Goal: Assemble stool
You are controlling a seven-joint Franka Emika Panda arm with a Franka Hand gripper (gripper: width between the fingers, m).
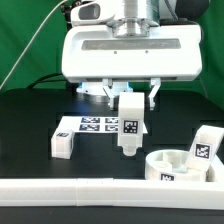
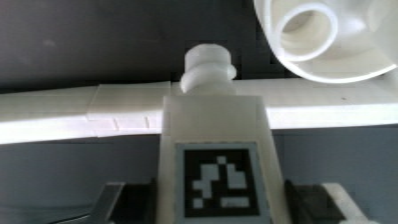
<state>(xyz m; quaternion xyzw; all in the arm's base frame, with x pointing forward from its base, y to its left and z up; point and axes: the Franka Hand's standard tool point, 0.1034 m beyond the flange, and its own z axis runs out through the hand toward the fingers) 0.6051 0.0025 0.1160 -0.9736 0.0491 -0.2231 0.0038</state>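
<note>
My gripper [image 1: 129,98] is shut on a white stool leg [image 1: 129,124] and holds it upright above the table, tag facing the camera, peg end down. In the wrist view the leg [image 2: 217,135] fills the middle, its round peg pointing at the long white rail, with the dark fingers [image 2: 118,202] pressed against both its sides. The round seat disc [image 1: 170,165] lies on the table at the exterior view's right, below and to the right of the held leg; its rim shows in the wrist view [image 2: 329,45]. A second leg [image 1: 205,146] leans by the seat. A third leg [image 1: 62,143] lies at the left.
The marker board [image 1: 95,125] lies flat behind the held leg. The long white L-shaped rail [image 1: 90,190] runs along the table's front edge and crosses the wrist view [image 2: 80,110]. A green curtain hangs behind.
</note>
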